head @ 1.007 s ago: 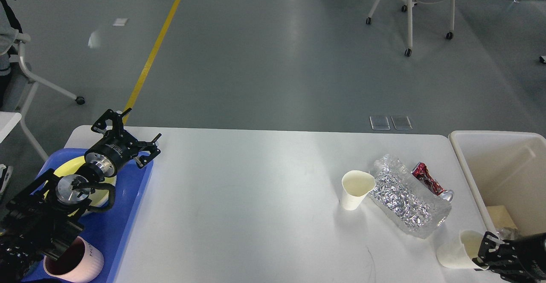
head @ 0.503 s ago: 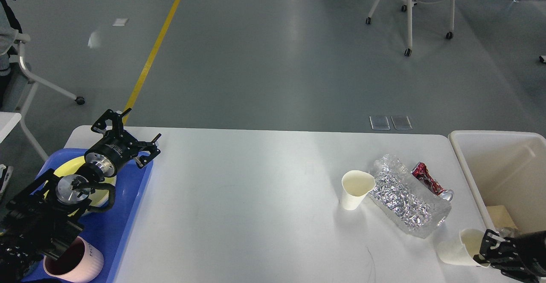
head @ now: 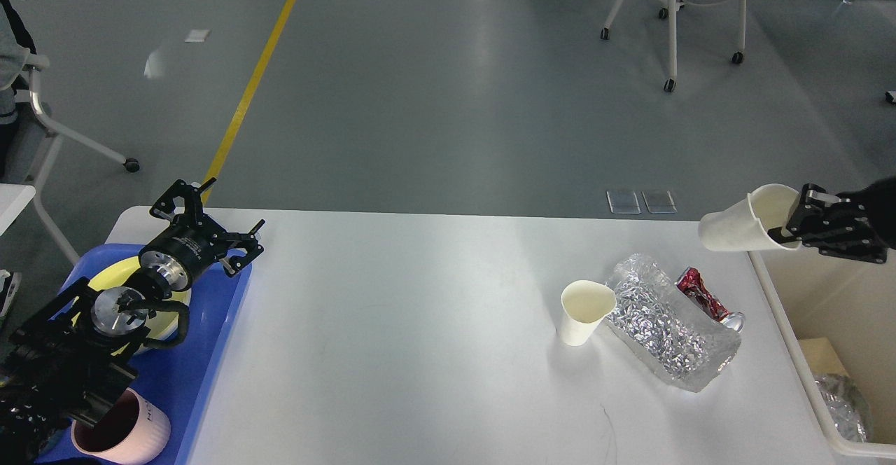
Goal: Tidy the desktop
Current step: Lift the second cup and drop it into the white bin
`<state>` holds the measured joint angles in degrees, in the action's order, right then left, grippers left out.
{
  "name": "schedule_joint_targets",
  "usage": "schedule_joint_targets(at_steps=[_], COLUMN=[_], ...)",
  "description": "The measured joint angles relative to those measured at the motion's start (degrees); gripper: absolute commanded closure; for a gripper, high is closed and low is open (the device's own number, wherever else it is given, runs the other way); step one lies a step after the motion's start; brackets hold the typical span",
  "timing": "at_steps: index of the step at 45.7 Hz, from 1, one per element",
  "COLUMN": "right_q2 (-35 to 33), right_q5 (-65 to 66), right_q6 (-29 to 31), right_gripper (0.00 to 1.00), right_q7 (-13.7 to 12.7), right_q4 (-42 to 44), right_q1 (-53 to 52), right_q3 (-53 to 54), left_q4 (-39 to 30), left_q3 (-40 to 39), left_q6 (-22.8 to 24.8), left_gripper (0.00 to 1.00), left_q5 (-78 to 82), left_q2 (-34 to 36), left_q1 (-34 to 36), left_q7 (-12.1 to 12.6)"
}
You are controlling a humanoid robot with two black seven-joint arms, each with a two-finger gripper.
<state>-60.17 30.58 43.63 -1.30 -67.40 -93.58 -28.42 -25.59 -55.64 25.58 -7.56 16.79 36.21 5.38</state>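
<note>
The white desktop (head: 420, 325) fills the lower view. My right gripper (head: 794, 223) is shut on the rim of a white paper cup (head: 738, 228), held tilted in the air above the desktop's far right corner, beside the cream bin (head: 784, 325). On the desktop stand another paper cup (head: 582, 319), a crumpled clear and foil wrapper (head: 668, 328) and a crushed red can (head: 705, 298). My left gripper (head: 210, 223) hangs open above the far corner of the blue tray (head: 210, 339), holding nothing.
The tray carries a yellow plate (head: 115, 276) and a pink mug (head: 126, 430). Inside the bin lie a cardboard piece (head: 826, 356) and a foil wrapper (head: 843, 409). Wheeled chairs stand on the floor at the far right and far left.
My right gripper has lifted the paper cup from the desktop's near right corner up and away, to a spot above the bin's far left edge. The left arm has not moved.
</note>
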Motion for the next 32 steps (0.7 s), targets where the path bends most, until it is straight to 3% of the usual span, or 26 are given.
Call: schedule_joint_targets(at_steps=[10, 20, 32], right_q2=[14.8, 29.8, 35.7], right_q5=[-1.0, -7.0, -8.0], right_q6=[1.2, 1.3, 0.7], right_gripper=[1.0, 1.0, 1.0], right_q7=[-4.8, -7.4, -8.1], right_q4=[0.9, 3.0, 4.2], right_q1=[-10.3, -16.3, -17.4], right_q3=[0.0, -0.4, -2.9], left_q4=[0.0, 0.0, 0.0], left_q3=[0.0, 0.0, 0.0], left_q6=[0.0, 0.0, 0.0], left_gripper=[0.0, 0.0, 0.0], left_q5=[0.0, 0.0, 0.0], left_q2=[0.0, 0.0, 0.0], left_q1=[0.0, 0.0, 0.0], left_q7=[0.0, -0.1, -0.1])
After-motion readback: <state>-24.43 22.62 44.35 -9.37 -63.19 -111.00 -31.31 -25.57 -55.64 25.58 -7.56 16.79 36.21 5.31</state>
